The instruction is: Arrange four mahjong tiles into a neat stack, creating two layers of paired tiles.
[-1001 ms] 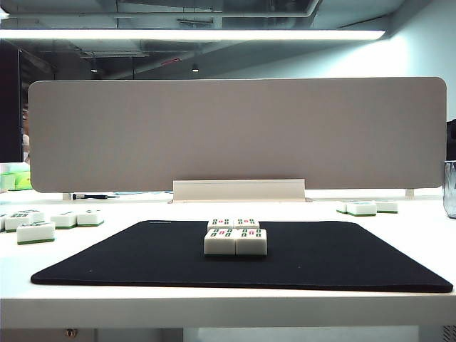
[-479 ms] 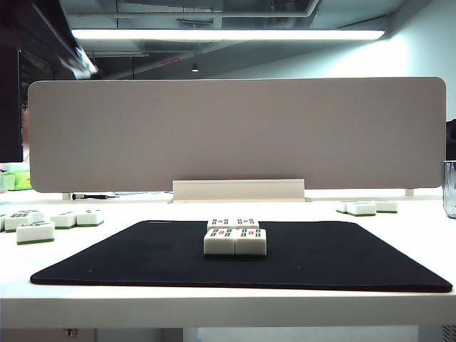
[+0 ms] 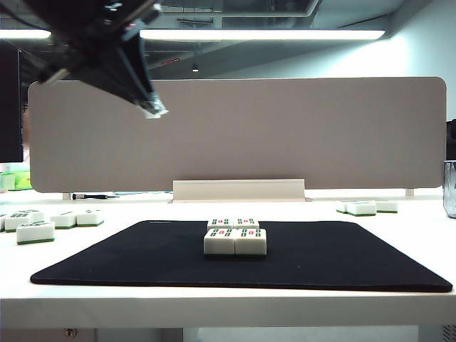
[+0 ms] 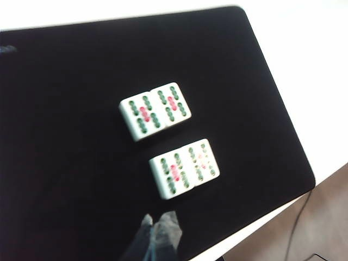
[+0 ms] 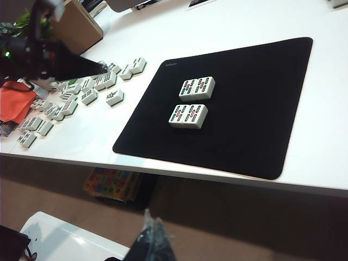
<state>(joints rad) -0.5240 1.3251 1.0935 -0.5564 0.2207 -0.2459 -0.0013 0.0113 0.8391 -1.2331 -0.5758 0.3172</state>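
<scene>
The four mahjong tiles lie flat on the black mat (image 3: 107, 260) as two side-by-side pairs. The near pair (image 3: 235, 242) sits just in front of the far pair (image 3: 234, 223), with a small gap between them. The left wrist view shows both pairs (image 4: 155, 110) (image 4: 184, 168) face up with green and red marks. My left gripper (image 3: 153, 110) hangs high above the mat's left side, shut and empty, its tips (image 4: 159, 220) pressed together. My right gripper (image 5: 152, 223) is shut and empty, held off the table's front edge, well short of the tiles (image 5: 188, 116).
Loose white-and-green tiles lie left of the mat (image 3: 35, 231) (image 5: 81, 92), and a few more at the far right (image 3: 363, 207). A grey partition board (image 3: 239, 132) closes the back. A glass (image 3: 450, 189) stands at the right edge. A cardboard box (image 5: 76, 27) sits far left.
My left arm has swung into the exterior view from the upper left, moving down and toward the middle. The tiles have not moved.
</scene>
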